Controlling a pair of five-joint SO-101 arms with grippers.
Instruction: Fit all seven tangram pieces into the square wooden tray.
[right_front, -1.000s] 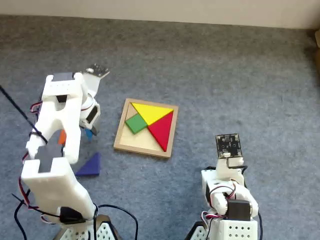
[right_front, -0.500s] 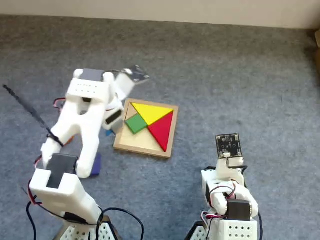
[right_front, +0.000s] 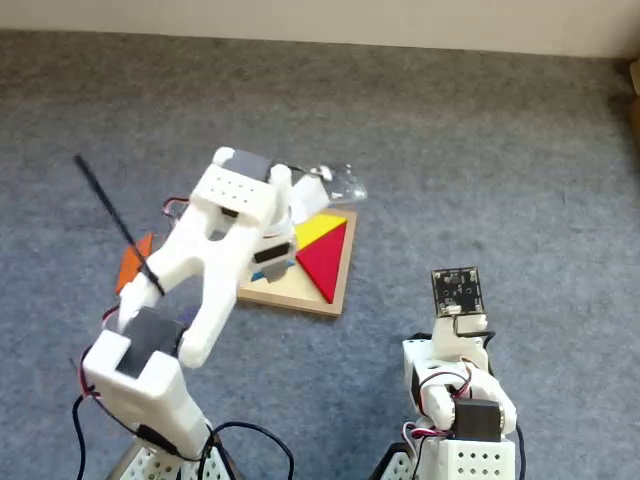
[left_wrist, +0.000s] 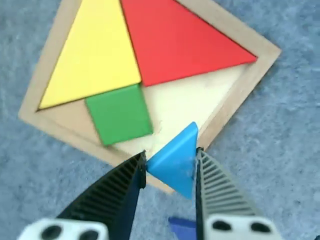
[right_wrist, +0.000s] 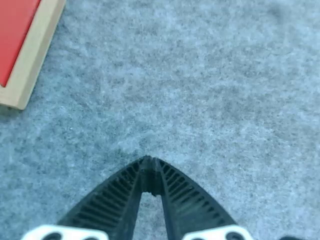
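Observation:
The square wooden tray (left_wrist: 192, 102) holds a yellow triangle (left_wrist: 95, 55), a red triangle (left_wrist: 180, 40) and a green square (left_wrist: 120, 114). My left gripper (left_wrist: 170, 155) is shut on a small light blue triangle (left_wrist: 172, 165), held just over the tray's near rim beside the green square. In the high view the left arm covers the left part of the tray (right_front: 300, 300); the yellow triangle (right_front: 320, 228) and the red triangle (right_front: 325, 262) still show. My right gripper (right_wrist: 150, 172) is shut and empty, low over the carpet to the right of the tray.
An orange piece (right_front: 132, 262) lies on the grey carpet left of the tray. A dark blue piece (left_wrist: 182, 227) sits on the carpet below the left gripper. The right arm's base (right_front: 458, 400) stands at the front right. The carpet beyond the tray is open.
The left arm has swung right from the loose pieces to above the tray, with the light blue triangle in its gripper. The right arm has not moved.

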